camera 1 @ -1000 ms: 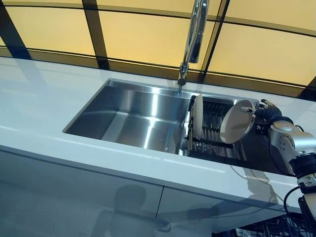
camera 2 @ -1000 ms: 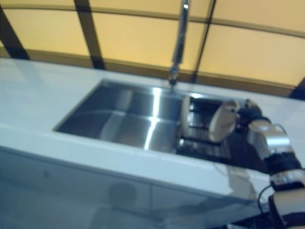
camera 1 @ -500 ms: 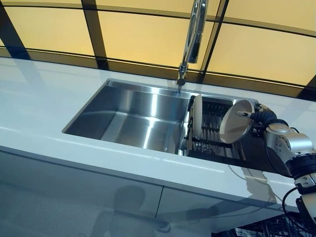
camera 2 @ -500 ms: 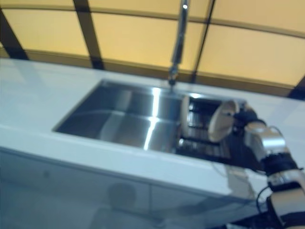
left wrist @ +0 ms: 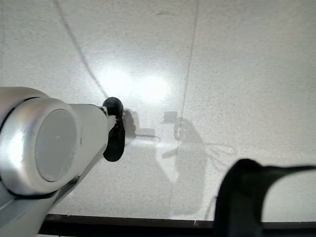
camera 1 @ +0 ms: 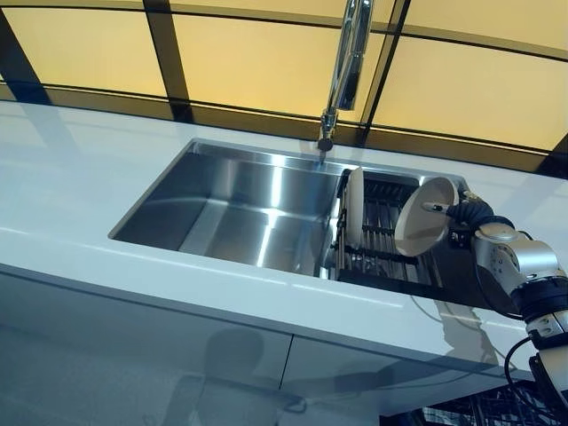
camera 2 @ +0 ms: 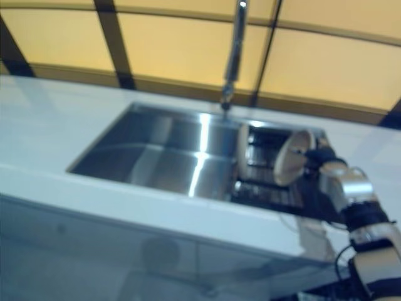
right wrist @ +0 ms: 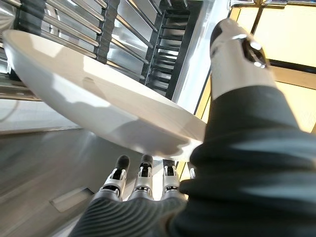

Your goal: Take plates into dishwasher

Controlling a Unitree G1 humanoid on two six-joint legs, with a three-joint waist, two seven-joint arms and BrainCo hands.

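Observation:
My right hand (camera 1: 469, 216) is open around a white plate (camera 1: 424, 216), with the thumb on its face and the fingers (right wrist: 143, 180) behind its rim. The plate is tilted, over the right end of a dark wire dish rack (camera 1: 383, 259) in the right part of the sink. In the right wrist view the plate (right wrist: 98, 98) lies across the rack's bars. A second white plate (camera 1: 355, 209) stands upright in the rack's left end. A silver part of my left arm and the dark cover of the hand (left wrist: 256, 197) show, over a pale floor.
A steel sink basin (camera 1: 240, 209) is set into a white countertop (camera 1: 71, 195). A tall steel faucet (camera 1: 346, 62) rises behind the sink. Yellow panels with dark frames back the counter. A dark wire rack (camera 1: 479, 413) shows below the counter at the lower right.
My right hand has edged slightly left and nearer and is still open. The whole view has shifted a little.

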